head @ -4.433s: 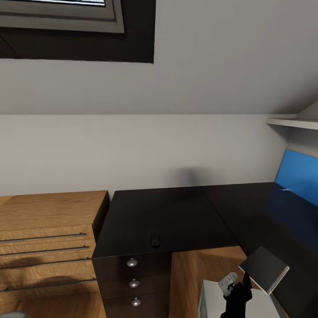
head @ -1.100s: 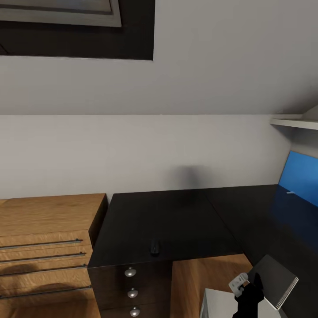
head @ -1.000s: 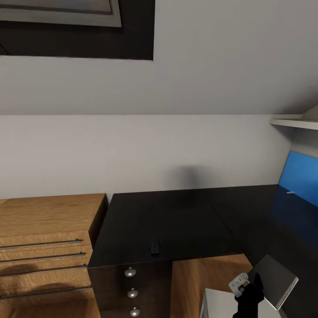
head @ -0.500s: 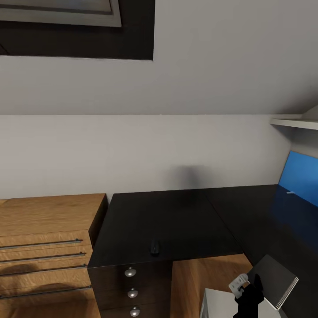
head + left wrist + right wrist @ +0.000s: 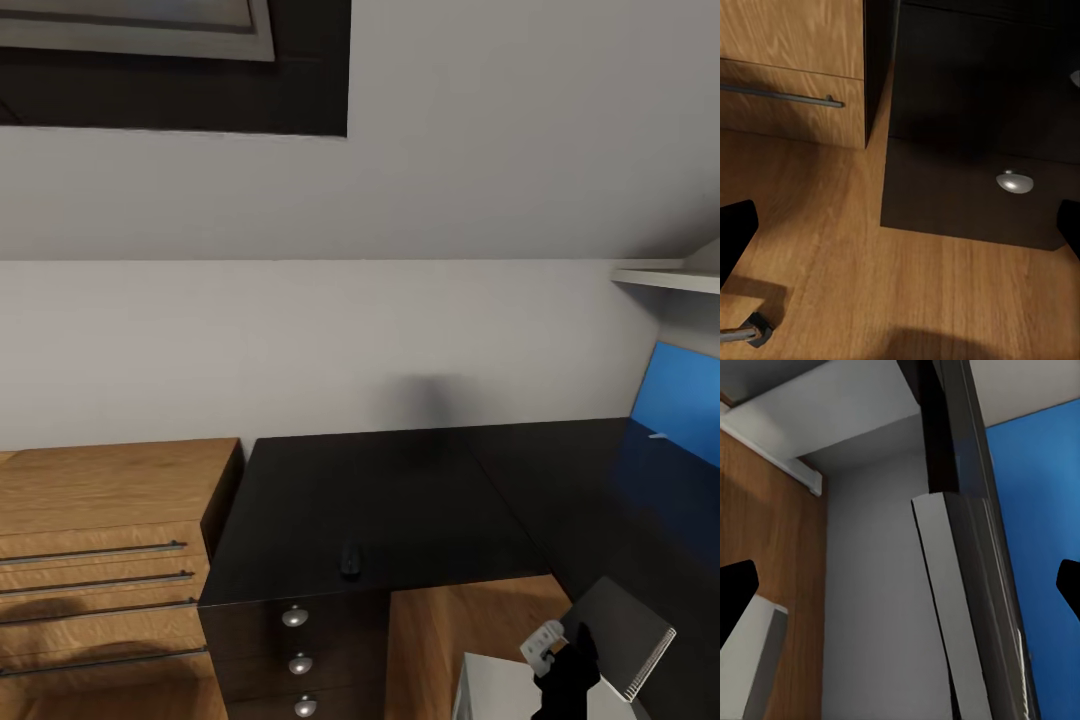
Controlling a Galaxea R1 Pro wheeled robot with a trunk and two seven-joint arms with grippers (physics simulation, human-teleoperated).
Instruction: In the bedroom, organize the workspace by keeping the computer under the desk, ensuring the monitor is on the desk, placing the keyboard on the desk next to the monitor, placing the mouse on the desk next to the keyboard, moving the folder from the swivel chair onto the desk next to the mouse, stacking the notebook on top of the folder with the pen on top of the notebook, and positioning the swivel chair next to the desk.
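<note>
The right gripper (image 5: 572, 650) sits low at the head view's lower right, black, raised from below, open beside the notebook (image 5: 622, 637), holding nothing; in the right wrist view its black fingertips (image 5: 735, 596) show at the two edges; the left gripper's fingertips (image 5: 736, 236) stand wide apart, holding nothing.
</note>
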